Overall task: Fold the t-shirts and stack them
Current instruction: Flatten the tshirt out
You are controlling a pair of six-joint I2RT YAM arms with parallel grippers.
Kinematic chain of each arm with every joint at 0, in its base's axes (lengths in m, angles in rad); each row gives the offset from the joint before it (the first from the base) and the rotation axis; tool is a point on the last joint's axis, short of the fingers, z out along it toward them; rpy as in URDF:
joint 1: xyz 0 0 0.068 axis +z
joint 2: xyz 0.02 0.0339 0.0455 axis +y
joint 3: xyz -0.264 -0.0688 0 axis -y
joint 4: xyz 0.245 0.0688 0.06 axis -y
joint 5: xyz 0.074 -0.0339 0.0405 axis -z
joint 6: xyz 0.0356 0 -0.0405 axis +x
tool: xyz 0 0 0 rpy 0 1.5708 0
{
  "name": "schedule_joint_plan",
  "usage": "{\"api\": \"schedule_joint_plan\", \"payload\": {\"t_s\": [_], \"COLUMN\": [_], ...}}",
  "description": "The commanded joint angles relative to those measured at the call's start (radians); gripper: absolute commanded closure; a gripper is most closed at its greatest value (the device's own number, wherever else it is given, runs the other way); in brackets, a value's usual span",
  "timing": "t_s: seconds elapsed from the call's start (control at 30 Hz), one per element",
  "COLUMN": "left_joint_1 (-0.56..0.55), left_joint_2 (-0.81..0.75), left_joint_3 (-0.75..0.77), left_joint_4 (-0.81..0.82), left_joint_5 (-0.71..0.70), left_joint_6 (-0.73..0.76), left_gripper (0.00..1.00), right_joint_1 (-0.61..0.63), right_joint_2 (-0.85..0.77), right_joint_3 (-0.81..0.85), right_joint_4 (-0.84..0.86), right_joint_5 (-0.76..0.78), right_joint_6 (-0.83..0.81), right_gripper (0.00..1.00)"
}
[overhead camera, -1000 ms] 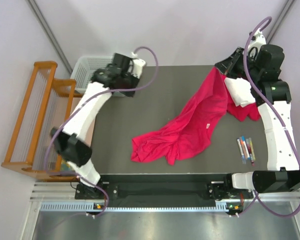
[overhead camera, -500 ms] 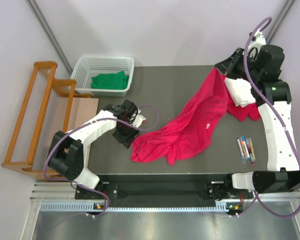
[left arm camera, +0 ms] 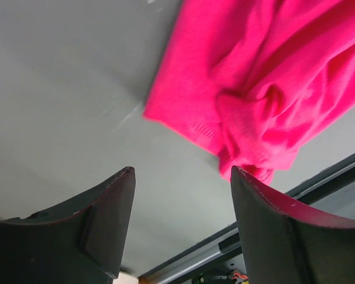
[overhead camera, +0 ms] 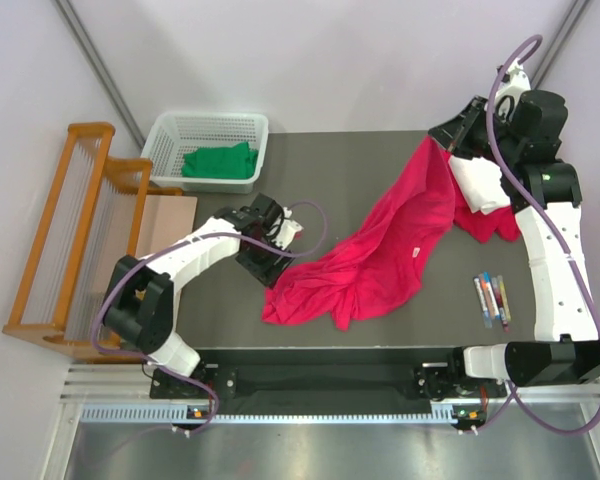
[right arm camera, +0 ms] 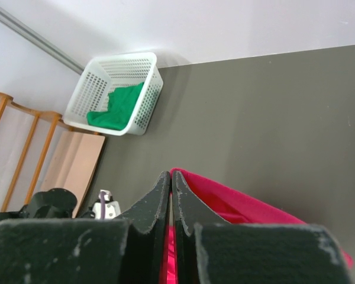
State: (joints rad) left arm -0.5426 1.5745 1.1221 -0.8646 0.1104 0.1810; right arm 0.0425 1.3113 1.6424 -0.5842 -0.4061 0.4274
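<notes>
A crimson-pink t-shirt (overhead camera: 380,250) (left arm camera: 266,77) lies stretched across the dark table, one end lifted at the back right. There my right gripper (overhead camera: 442,142) (right arm camera: 171,176) is shut on its edge (right arm camera: 236,201). The shirt's crumpled lower-left end sits just right of my left gripper (overhead camera: 272,262) (left arm camera: 183,177), which stands open above bare table with nothing between its fingers. A white t-shirt (overhead camera: 480,182) lies bunched under the right arm. A green t-shirt (overhead camera: 218,162) (right arm camera: 115,106) sits inside the white basket (overhead camera: 252,130) (right arm camera: 148,97).
Several coloured pens (overhead camera: 492,298) lie at the right front of the table. A wooden rack (overhead camera: 65,240) stands off the table's left side, with a tan board (overhead camera: 165,225) beside it. The table's front rail (left arm camera: 319,177) shows in the left wrist view.
My left arm swung from the basket down to the crimson-pink shirt's lower-left end, and its gripper went from shut to open. The green shirt now lies in the basket. The right arm stayed still.
</notes>
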Motion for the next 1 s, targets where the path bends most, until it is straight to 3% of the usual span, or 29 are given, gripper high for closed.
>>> {"api": "schedule_joint_plan", "payload": {"t_s": [0.0,0.4,0.7,0.8,0.83,0.97], "left_joint_1": [-0.025,-0.048,-0.066,-0.066,-0.066,-0.066], "left_joint_2": [0.025,0.179,0.231,0.245,0.248,0.255], "left_joint_3": [-0.01,0.039,0.076,0.08,0.082,0.093], "left_joint_4": [0.05,0.022,0.022,0.024,0.022,0.012], "left_joint_5": [0.052,0.166,0.163,0.161,0.161,0.164], "left_joint_6": [-0.02,-0.061,-0.063,-0.058,-0.06,-0.057], "left_gripper": [0.28,0.34,0.43,0.55,0.63,0.83], "right_joint_1": [-0.009,-0.007,-0.007,-0.009,-0.009,-0.009], "right_joint_2": [-0.012,-0.007,-0.004,-0.003,-0.003,-0.004], "right_joint_3": [-0.003,-0.009,-0.013,-0.016,-0.016,-0.016], "right_joint_4": [0.055,0.06,0.066,0.067,0.067,0.067], "right_joint_5": [-0.01,-0.005,-0.005,-0.005,-0.005,-0.01], "right_joint_6": [0.001,0.002,0.008,0.007,0.007,0.007], "right_gripper": [1.0,1.0,1.0,1.0,1.0,1.0]}}
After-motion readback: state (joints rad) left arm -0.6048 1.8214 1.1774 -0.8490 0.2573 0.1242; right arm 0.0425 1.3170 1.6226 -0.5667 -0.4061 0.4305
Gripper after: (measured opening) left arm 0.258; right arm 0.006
